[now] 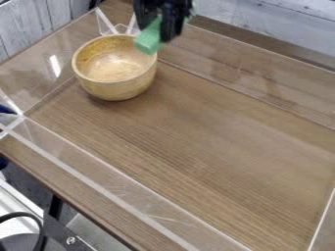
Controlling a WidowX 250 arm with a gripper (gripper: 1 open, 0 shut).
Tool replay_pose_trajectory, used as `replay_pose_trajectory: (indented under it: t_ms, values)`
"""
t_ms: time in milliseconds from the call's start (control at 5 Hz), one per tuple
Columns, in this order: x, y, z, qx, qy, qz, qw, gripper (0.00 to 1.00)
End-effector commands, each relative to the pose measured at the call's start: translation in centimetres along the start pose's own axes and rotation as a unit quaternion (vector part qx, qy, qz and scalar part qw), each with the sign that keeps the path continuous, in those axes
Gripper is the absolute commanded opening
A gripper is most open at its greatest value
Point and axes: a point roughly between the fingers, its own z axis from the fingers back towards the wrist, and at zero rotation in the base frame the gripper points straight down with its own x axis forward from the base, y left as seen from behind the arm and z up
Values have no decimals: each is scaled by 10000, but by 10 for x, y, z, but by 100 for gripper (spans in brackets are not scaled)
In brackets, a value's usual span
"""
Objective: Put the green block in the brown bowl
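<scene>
1. Up at the top edge of the view, the gripper (156, 32) hangs with its dark fingers (170, 22) pointing down; most of the arm is cut off by the frame
2. Its jaws stand partly apart and are closed on the green block (149, 37), which sits between them clear of the table, its long side running roughly up and down with a slight tilt
3. The block's lower end pokes out below the fingers, and the picture is a little blurred around it
4. The brown bowl (92, 82) rests upright on the wooden table (197, 147), toward the back left, and its hollow shows bare wood grain
5. Seen from this camera, the block hangs near the bowl's far right rim; whether it is right over the rim or just behind it cannot be told
6. A clear plastic wall (53, 162) runs round the table's edges
</scene>
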Motion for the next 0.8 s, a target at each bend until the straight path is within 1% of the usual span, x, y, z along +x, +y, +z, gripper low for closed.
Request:
replay_pose_trajectory:
  t_ms: [0, 200, 400, 600]
  values:
    - [15, 32, 20, 184, -315, 191, 9992, 0]
    - [14, 47, 3, 229, -214, 282, 9991, 0]
    - [10, 61, -13, 288, -149, 359, 9988, 0]
    - [9, 70, -29, 291, -78, 398, 9988, 0]
